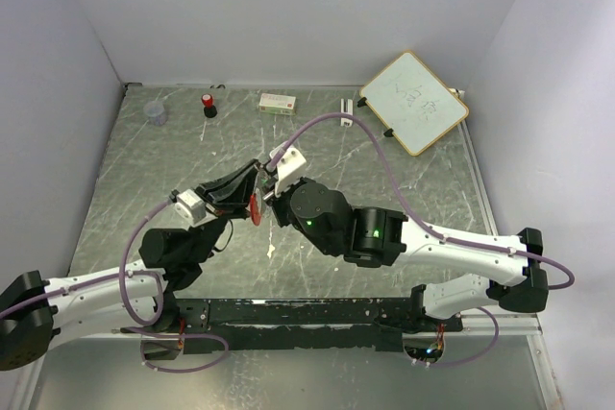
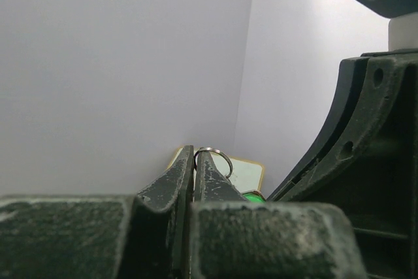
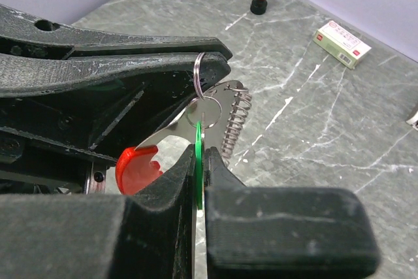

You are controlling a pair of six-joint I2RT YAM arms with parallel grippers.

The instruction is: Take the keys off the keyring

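Observation:
The keyring (image 3: pixel 199 73) is a thin silver ring with a flat metal piece and a coil spring (image 3: pixel 235 122) hanging from it. My left gripper (image 3: pixel 212 53) is shut on the ring's top; the ring also shows in the left wrist view (image 2: pixel 219 156) between the left gripper's (image 2: pixel 194 155) closed jaws. My right gripper (image 3: pixel 199 155) is shut edge-on on the green key (image 3: pixel 198 161), just below the ring. The red key (image 3: pixel 137 168) hangs to the left, free. In the top view both grippers meet mid-table, left (image 1: pixel 256 174) and right (image 1: pixel 273 201), with the red key (image 1: pixel 255 208) between them.
Along the back edge stand a clear cup (image 1: pixel 155 112), a red-capped little bottle (image 1: pixel 209 105), a white-and-green box (image 1: pixel 278 102) and a small white item (image 1: pixel 346 106). A whiteboard (image 1: pixel 414 102) leans at the back right. Cables loop over the right arm.

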